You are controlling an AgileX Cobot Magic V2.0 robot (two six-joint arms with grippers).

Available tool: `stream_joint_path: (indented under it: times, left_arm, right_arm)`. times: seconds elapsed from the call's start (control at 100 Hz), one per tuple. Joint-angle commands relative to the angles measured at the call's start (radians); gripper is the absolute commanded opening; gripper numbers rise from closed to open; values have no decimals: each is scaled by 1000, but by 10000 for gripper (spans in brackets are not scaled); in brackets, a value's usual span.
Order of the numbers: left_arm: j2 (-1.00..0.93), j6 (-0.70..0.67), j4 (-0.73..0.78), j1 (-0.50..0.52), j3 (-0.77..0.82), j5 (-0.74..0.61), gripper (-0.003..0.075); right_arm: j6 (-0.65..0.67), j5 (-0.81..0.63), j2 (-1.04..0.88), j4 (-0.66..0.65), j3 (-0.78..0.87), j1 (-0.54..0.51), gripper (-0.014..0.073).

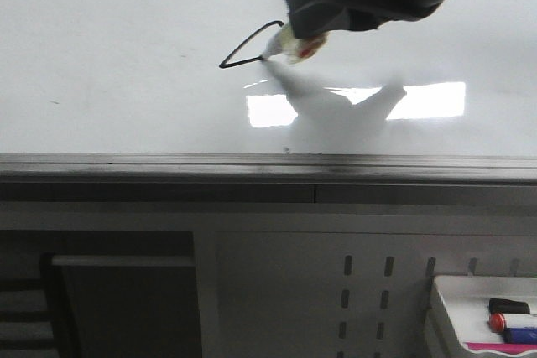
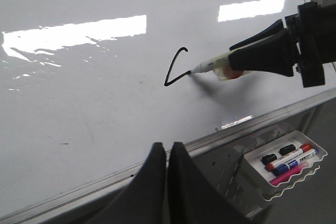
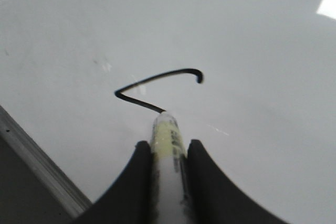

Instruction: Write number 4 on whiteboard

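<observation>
The whiteboard fills the far part of the front view, with a grey metal rail along its near edge. On it is a black hooked slanted stroke of the number 4 and a short start of a horizontal line. The stroke also shows in the left wrist view and the right wrist view. My right gripper is shut on a white marker, its tip touching the board at the end of the line; the marker shows in the front view too. My left gripper is shut and empty, held back from the board.
A small white tray with several markers hangs on the grey perforated panel below the rail at the right; the tray also shows in the left wrist view. A bright light reflection lies on the board.
</observation>
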Motion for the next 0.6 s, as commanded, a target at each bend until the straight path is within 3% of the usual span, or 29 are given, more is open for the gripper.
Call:
stream_joint_path:
  times: [0.0,0.14,0.32,0.59]
  left_arm:
    - [2,-6,-27,3,-30,-31,-20]
    - [2,-6,-27,3,-31,-31,-20]
    - [2,-6,-27,3,-31,-31,-20]
    - [2,-6,-27,3,-31,-31,-20]
  right_arm:
    - [-10,97,-63,9,-18,-54,-53]
    - [-10,237,-152,0,-14,-115,-53]
    - [-10,263,-225,-4,4,-163,-53]
    - [-10,94,-265,-5,0,-102,-53]
